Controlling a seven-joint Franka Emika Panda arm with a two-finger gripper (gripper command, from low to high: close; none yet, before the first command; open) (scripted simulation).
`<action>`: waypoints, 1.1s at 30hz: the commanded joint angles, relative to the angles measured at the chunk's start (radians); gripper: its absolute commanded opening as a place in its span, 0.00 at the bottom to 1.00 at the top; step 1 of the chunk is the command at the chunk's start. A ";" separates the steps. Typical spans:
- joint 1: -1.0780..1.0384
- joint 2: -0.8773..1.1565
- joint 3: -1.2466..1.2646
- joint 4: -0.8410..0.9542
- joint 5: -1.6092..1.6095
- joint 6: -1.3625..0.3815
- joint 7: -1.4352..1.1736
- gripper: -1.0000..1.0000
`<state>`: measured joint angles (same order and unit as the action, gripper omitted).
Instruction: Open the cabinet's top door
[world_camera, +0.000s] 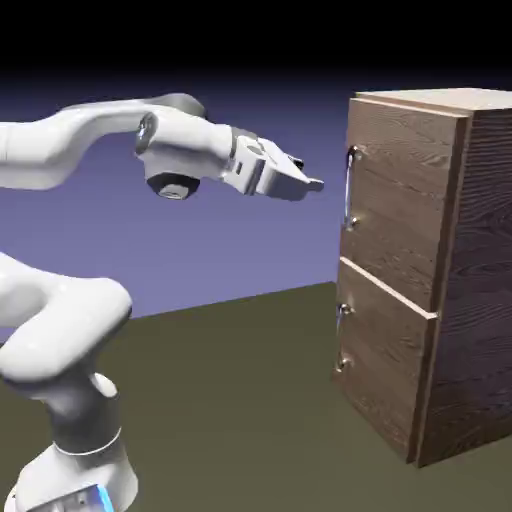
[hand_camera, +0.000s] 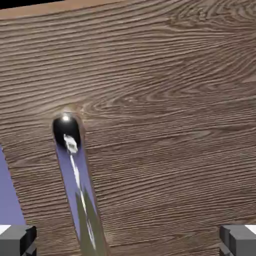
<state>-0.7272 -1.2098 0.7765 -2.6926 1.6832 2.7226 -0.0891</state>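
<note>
A white, smooth-shelled robot arm (world_camera: 185, 140) is reaching in from the exterior view's left, its forearm running nearly level at the height of the upper part of a tall, rectangular, brown wood-grain cabinet (world_camera: 480, 230). The cabinet is standing on a dark olive-brown surface (world_camera: 230, 400) at the exterior view's right, with a blue-violet backdrop (world_camera: 250, 250) showing behind. The arm's jaws (hand_camera: 128, 241) are pointing toward the cabinet front and tipping slightly downward. They are standing wide apart, with their grey tips showing at the two lower corners of the hand view and nothing pinched between them.

The larger upper wood-grain door (world_camera: 400, 190) is sitting closed above a shorter wood-grain lower door (world_camera: 385, 355), which is also closed. A long, thin, shiny silver bar handle (world_camera: 349, 190) is running upright along the upper door's edge nearest the robot, and a gap is separating it from the jaws. A smaller silver handle (world_camera: 339, 335) is sitting on the lower door, along the same side.

In the hand view, brown grain is filling most of the picture, and the upper door's handle is slanting from left of the middle down to the bottom edge, its glossy bar reflecting violet and olive.
</note>
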 joint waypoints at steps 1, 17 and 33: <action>-0.019 -0.017 0.020 0.003 0.044 -0.008 -0.021 1.00; -0.325 -0.281 0.341 0.052 0.740 -0.138 -0.365 1.00; -0.449 -0.284 0.344 0.035 0.895 -0.404 -0.512 0.00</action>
<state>-1.1760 -1.4941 1.1202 -2.6575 2.5783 2.3172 -0.6017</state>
